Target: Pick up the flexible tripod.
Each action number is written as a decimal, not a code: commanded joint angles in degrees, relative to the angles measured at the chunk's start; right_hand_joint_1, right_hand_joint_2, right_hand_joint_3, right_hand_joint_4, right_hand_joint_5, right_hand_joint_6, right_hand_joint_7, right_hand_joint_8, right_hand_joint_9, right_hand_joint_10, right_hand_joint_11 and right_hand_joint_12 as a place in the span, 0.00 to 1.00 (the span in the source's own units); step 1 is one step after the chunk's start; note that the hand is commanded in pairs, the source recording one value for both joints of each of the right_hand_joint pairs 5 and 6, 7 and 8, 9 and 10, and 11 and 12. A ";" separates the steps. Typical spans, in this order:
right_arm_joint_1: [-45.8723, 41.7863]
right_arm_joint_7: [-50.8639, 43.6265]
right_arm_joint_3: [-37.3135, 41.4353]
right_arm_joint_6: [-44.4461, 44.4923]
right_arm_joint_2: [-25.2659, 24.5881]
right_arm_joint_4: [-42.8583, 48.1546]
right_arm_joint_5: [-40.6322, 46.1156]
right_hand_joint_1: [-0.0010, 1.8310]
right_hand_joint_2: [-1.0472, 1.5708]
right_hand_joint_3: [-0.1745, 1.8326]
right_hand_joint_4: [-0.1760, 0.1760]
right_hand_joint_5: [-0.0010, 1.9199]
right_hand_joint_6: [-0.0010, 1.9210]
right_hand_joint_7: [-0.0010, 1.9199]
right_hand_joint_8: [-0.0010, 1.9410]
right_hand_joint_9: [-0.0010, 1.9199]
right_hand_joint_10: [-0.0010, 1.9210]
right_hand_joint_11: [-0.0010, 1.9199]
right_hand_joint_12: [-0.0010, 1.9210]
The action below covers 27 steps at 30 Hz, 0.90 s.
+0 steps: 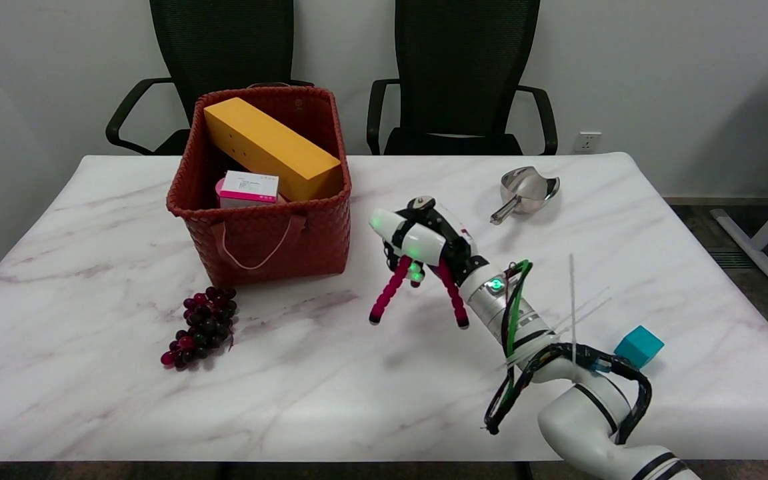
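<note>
A: Tripod, then — where is it?

B: Clear of the counter, I'd say. Its pink legs hang down with a shadow on the marble beneath them, and the right hand is wrapped around its top, fingers closed on it.

A: How will it handle?

B: Light, by the look of it. The beaded legs are bendy, so they may sway or splay when swung. The top, where the legs meet, looks the stiffest part and the sensible place to grip; that's where the hand has it.

A: Anything close by?

B: Nearest us, a bunch of grapes at left and a teal cube at right. Further back, a red basket with boxes in it, just left of the hand, and a metal scoop beyond.
</note>
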 commanded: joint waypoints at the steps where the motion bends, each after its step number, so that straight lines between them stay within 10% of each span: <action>1: 0.70 -33.97 -1.67 12.49 1.62 -0.37 31.63 0.46 0.87 0.39 0.50 0.85 0.85 0.99 0.98 0.98 0.98 1.00 1.00; 27: 26.05 -41.37 -11.35 12.41 5.35 -7.91 46.79 0.47 0.87 0.42 0.50 0.80 0.79 0.96 0.95 0.95 0.94 0.99 0.99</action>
